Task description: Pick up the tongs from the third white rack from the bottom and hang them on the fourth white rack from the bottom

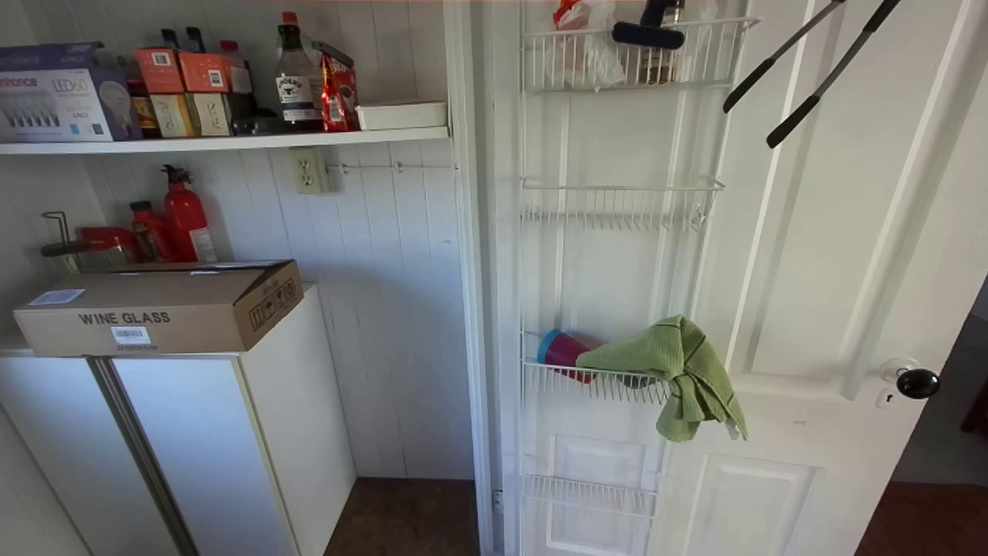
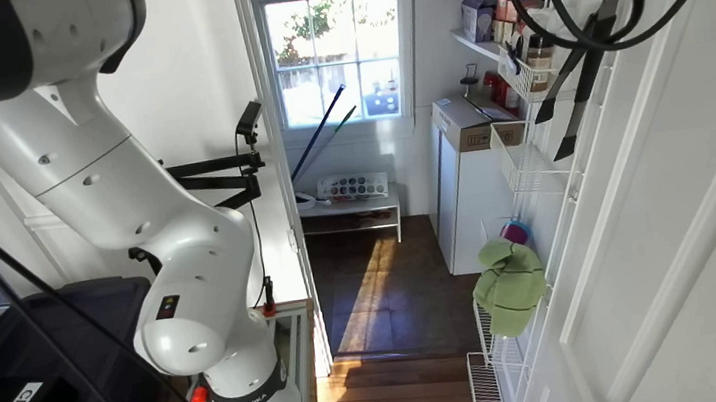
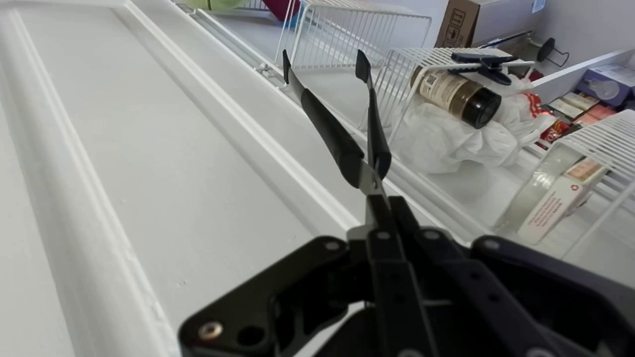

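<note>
Claw (image 3: 388, 199) is clamped on blk tongs (image 3: 331, 131), tips spread; in an exterior view they're R of 4th white wire rack (image 1: 695, 55) from btm, higher than 3rd rack (image 1: 617, 205).

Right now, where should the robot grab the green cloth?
Probably the loose lower folds of the green cloth, from the front: they dangle outside the white rack, where little should snag them. The end effector holds the tongs, so free it first.

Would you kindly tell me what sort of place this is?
Probably a home pantry or storage nook: white wire racks on a panelled door, a shelf holding a bottle and boxes, and below it a WINE GLASS carton.
</note>
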`<state>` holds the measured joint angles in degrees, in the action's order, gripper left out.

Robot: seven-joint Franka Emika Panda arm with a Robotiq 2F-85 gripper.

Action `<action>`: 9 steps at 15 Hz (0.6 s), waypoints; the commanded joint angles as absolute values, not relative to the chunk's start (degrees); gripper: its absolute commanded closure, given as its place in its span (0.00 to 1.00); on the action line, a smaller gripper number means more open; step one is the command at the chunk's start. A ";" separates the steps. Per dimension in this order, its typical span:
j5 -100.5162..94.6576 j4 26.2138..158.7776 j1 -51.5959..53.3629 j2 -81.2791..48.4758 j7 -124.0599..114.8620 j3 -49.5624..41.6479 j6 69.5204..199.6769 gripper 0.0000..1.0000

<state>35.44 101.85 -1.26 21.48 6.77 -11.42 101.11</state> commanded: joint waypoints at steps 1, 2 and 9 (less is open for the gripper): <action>36.03 99.53 -1.94 20.93 6.74 -11.64 99.65 0.99; 36.21 98.79 -1.91 20.82 6.63 -11.84 99.09 0.99; 36.48 91.10 -1.91 19.63 6.25 -13.37 93.67 0.99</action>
